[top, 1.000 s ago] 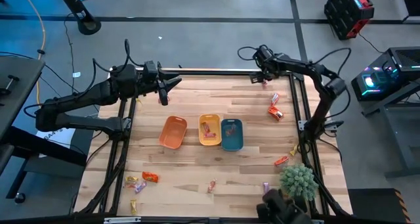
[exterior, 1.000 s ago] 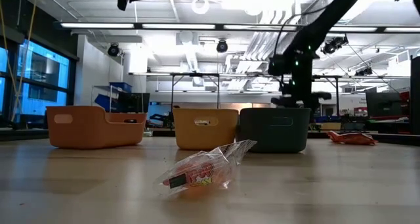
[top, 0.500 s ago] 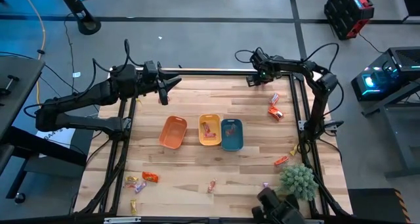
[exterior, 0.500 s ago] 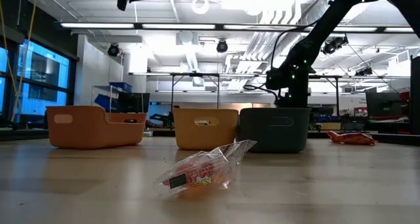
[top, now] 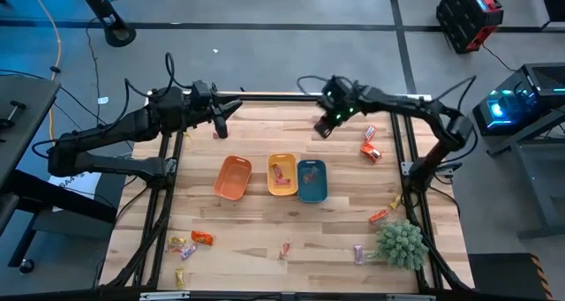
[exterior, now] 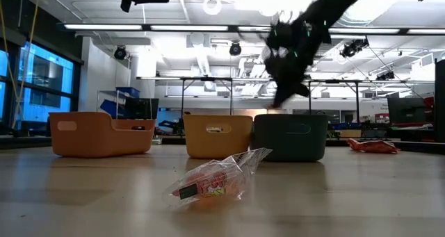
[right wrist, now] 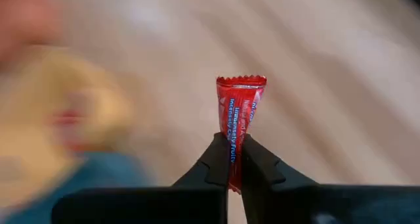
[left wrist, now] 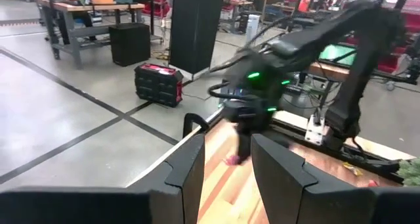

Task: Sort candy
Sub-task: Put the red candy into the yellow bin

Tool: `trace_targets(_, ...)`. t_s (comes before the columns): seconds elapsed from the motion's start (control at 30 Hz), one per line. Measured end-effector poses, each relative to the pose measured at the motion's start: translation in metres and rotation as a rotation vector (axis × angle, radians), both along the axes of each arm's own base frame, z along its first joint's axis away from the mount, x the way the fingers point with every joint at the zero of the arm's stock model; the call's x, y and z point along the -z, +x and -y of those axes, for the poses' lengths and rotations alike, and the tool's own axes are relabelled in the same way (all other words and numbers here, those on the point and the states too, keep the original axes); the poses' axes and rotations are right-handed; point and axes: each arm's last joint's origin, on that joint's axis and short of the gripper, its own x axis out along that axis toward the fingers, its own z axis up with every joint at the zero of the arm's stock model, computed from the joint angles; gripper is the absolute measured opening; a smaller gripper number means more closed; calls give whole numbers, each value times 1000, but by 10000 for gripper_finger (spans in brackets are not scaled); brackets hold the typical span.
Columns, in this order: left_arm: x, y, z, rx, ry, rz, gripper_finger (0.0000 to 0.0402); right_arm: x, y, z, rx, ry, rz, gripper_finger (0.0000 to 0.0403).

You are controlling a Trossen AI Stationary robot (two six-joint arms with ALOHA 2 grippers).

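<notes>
Right wrist view shows 1 red candy (right wrist: 240,112) pinched by its end between the right gripper (right wrist: 235,159) fingers, above the table (top: 256,213). It should keep this hold until over the yellow tray (top: 282,187) holding red pieces, then release low.

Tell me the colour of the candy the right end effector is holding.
Red, with blue print; the candy shows best in the right wrist view.

Three trays (top: 281,176) crowd mid-table, plant ball (top: 402,244) blocks near-right corner
</notes>
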Motion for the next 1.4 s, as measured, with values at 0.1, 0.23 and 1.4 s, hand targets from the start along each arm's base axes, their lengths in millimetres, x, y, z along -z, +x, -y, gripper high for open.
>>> trace_targets(0.1,3,-1,0,-7,-7,-28,118,-11,28,-39,-125,-19,124,14)
trace_targets(0.23,7,-1,0,-10,-24,-69,118,-7,60,-89,-251,-13,218,15)
trace_targets(1.4,150,18,-71,-310,-600,-990,119,-65,73,-67,-191,-159,209,215)
